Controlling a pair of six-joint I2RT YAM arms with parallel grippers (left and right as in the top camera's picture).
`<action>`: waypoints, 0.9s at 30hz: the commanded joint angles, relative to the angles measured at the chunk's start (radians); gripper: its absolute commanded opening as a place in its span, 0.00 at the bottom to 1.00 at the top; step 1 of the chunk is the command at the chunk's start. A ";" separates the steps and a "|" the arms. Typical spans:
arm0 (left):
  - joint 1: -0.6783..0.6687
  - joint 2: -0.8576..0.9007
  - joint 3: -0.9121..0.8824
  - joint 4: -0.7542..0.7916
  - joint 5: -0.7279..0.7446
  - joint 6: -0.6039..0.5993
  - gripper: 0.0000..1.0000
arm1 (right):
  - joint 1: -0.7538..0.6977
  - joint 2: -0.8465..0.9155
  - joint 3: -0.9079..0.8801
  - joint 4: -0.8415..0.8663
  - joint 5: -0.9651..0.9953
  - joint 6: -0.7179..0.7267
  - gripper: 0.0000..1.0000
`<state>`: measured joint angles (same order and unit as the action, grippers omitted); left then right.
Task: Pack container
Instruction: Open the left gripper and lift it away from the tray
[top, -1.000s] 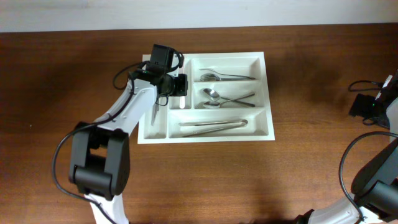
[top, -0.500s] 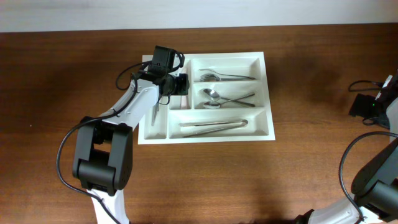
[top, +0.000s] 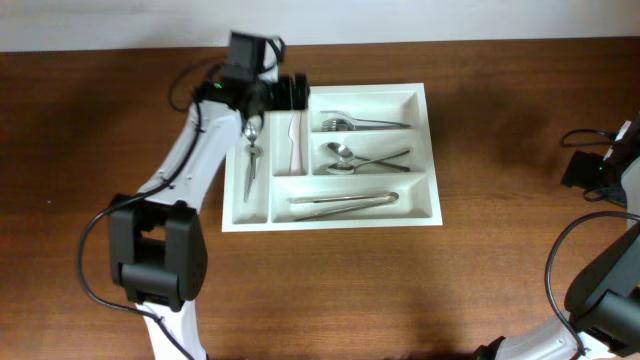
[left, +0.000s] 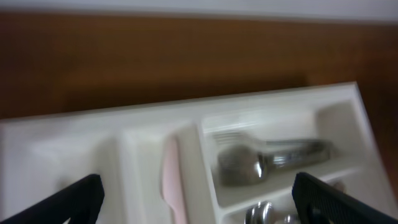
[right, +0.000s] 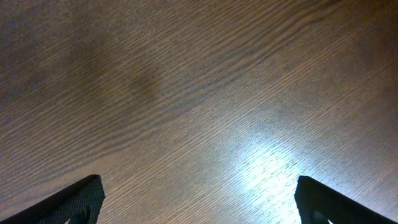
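Tho open, L gripper: container edge

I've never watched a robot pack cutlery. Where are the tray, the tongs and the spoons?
white tray (top: 432, 150): overhead view, on its right rim.
tongs (top: 345, 201): overhead view, mid-length, in the bottom long compartment.
spoons (top: 341, 152): overhead view, on one spoon's bowl.

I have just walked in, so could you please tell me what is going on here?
The robot is packing cutlery into the white container. Its three long compartments hold forks, spoons and tongs; the two narrow ones hold a metal utensil and a pale utensil. The left hand hovers open above the container's far left corner, holding nothing. The right hand is open over bare table.
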<state>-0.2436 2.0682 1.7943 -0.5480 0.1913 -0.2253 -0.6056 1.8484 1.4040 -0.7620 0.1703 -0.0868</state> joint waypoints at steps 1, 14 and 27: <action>0.055 -0.082 0.097 -0.090 -0.005 0.121 0.99 | 0.003 -0.011 -0.007 0.000 0.001 -0.003 0.99; 0.243 -0.355 0.108 -0.469 -0.083 0.268 0.99 | 0.003 -0.011 -0.007 0.000 0.001 -0.003 0.99; 0.341 -0.560 0.032 -0.687 -0.084 0.265 0.99 | 0.003 -0.011 -0.007 0.000 0.001 -0.003 0.99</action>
<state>0.0765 1.5867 1.8790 -1.2201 0.1150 0.0238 -0.6056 1.8484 1.4040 -0.7620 0.1699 -0.0868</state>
